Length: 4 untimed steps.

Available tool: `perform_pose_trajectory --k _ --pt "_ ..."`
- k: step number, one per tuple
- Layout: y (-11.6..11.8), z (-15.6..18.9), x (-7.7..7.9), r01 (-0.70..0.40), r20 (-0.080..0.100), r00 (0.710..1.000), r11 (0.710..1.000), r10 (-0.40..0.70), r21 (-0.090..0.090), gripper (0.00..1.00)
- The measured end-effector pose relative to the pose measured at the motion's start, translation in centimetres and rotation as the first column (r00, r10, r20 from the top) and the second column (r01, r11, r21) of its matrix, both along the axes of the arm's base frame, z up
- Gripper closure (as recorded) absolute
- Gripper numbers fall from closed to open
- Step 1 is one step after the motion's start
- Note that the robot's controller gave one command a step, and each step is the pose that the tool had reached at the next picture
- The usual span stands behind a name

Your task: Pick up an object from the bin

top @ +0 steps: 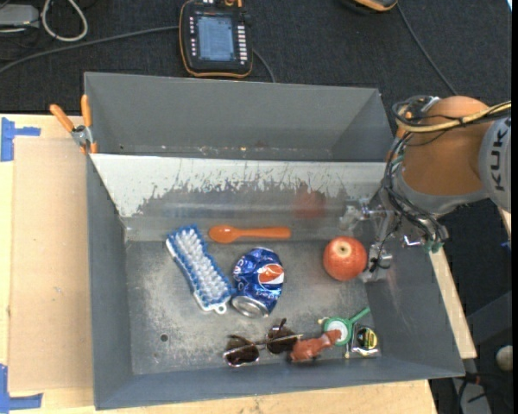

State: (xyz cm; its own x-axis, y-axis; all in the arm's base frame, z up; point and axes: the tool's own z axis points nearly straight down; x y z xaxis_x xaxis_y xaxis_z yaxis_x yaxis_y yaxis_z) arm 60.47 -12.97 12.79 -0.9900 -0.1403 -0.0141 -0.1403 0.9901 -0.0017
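My gripper point(378, 257) hangs just right of the red apple point(343, 260); a crushed Pepsi can point(259, 281), blue brush point(197, 269) and orange spoon point(249, 232) lie further left.

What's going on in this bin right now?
A robot arm reaches into the grey bin from the right. Its gripper is down by the right wall, right next to a red apple, with nothing visibly held. An orange spoon, a blue brush, a crushed blue can and sunglasses lie farther left.
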Motion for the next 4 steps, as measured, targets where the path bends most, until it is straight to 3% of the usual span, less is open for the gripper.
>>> perform_pose_trajectory --k 1,2,3,4 --pt "-0.77 -5.47 0.33 0.091 -0.023 0.996 0.996 -0.091 0.003 0.00" --pt "-0.63 -5.67 0.50 0.038 -0.010 0.999 0.999 -0.038 0.002 0.00" --pt "-0.71 -5.50 0.40 0.088 -0.021 0.996 0.996 -0.088 0.004 1.00" --pt "-0.70 -5.50 0.40 0.088 -0.021 0.996 0.996 -0.088 0.004 1.00"
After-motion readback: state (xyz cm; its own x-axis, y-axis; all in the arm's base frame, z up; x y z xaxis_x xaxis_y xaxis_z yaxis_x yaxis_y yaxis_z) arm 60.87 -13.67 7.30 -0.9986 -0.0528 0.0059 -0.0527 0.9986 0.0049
